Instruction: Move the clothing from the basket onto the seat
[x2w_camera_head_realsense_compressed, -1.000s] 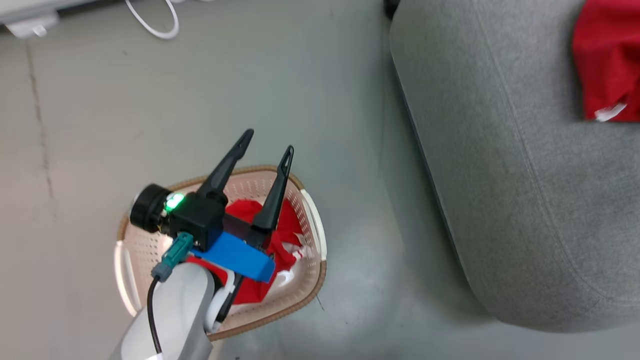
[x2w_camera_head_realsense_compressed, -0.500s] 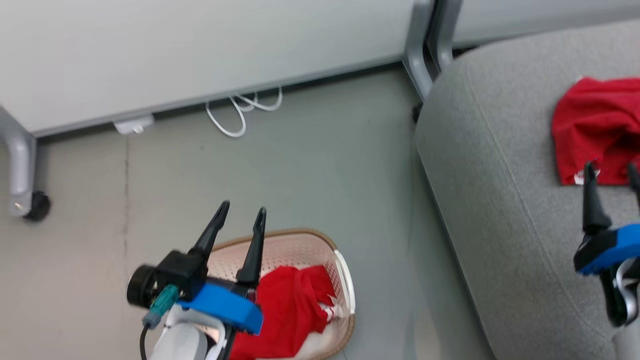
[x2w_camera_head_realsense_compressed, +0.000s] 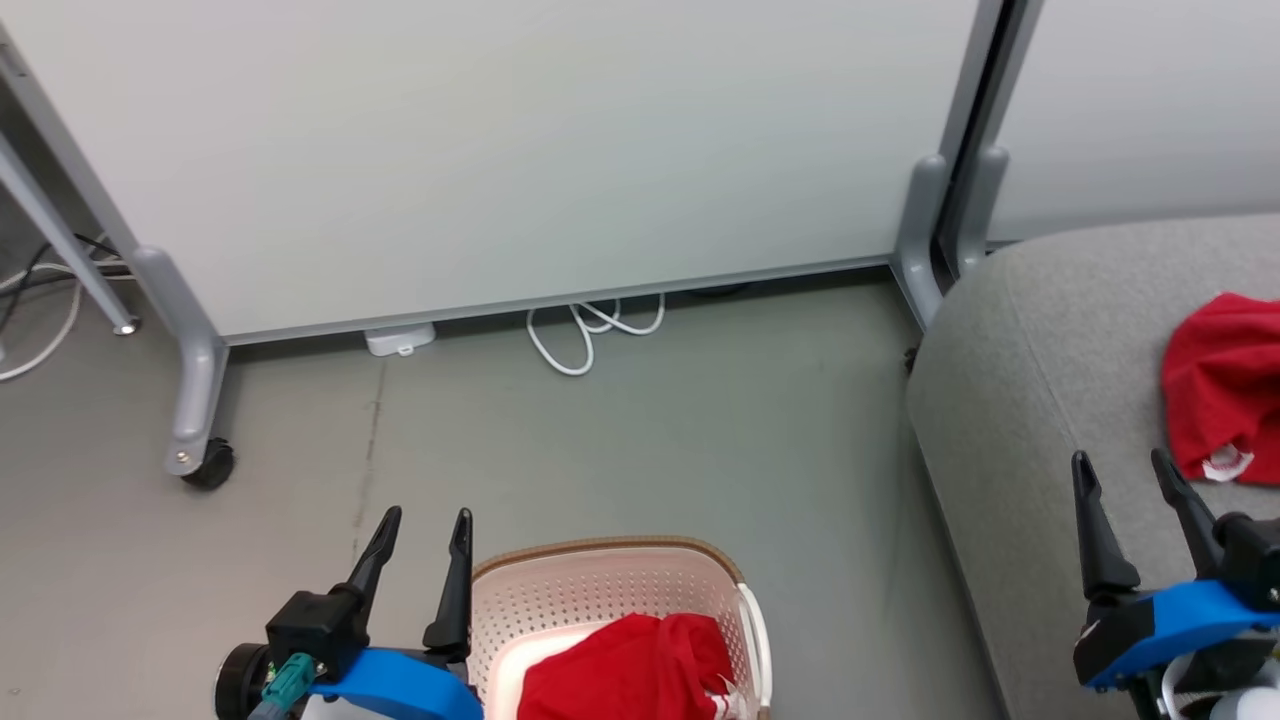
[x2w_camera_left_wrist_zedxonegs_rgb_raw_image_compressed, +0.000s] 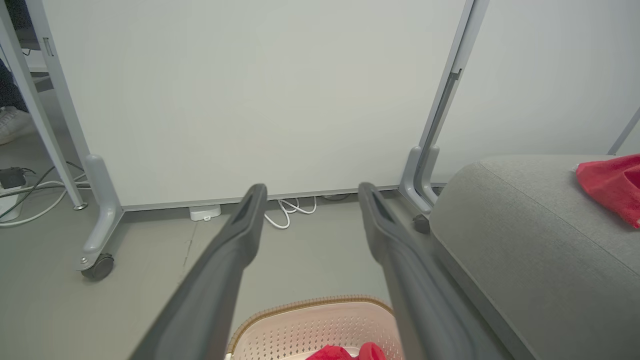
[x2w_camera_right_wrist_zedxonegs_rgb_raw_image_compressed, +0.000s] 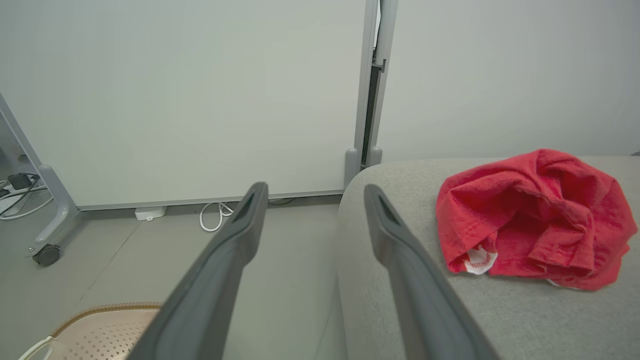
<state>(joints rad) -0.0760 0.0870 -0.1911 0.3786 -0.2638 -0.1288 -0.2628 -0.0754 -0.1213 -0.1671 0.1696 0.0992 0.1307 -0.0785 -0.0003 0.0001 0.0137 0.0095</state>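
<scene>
Head view, from the left: a dark castor (x2w_camera_head_realsense_compressed: 210, 466) at the foot of a grey partition leg stands on the grey-green floor (x2w_camera_head_realsense_compressed: 650, 440), with the white partition panel (x2w_camera_head_realsense_compressed: 500, 150) rising behind it. Next comes the left gripper (x2w_camera_head_realsense_compressed: 427, 514) at the bottom edge. Its two dark fingers point up the picture, moderately apart with nothing between them, just beside the left side of the basket (x2w_camera_head_realsense_compressed: 610, 546). The basket rests on the floor, and a red garment (x2w_camera_head_realsense_compressed: 620, 675) lies crumpled inside it, a bit of white trim showing at its right. Left wrist view has the same fingers spread and empty, with the basket's brown rim low between them and a scrap of red inside. Behind the basket, a looped white cable (x2w_camera_head_realsense_compressed: 585, 335) lies at the panel's base. Further right is the seat (x2w_camera_head_realsense_compressed: 1040, 400), its rounded corner near the partition posts and well apart from the basket. The right gripper (x2w_camera_head_realsense_compressed: 1120, 457) is over the seat's near part, fingers parted about as wide as the left pair, gripping nothing. Just right of it, a second red garment (x2w_camera_head_realsense_compressed: 1215, 390) lies bunched on the seat, a white patch at its lower edge. Right wrist view shows it clear of the fingers.
</scene>
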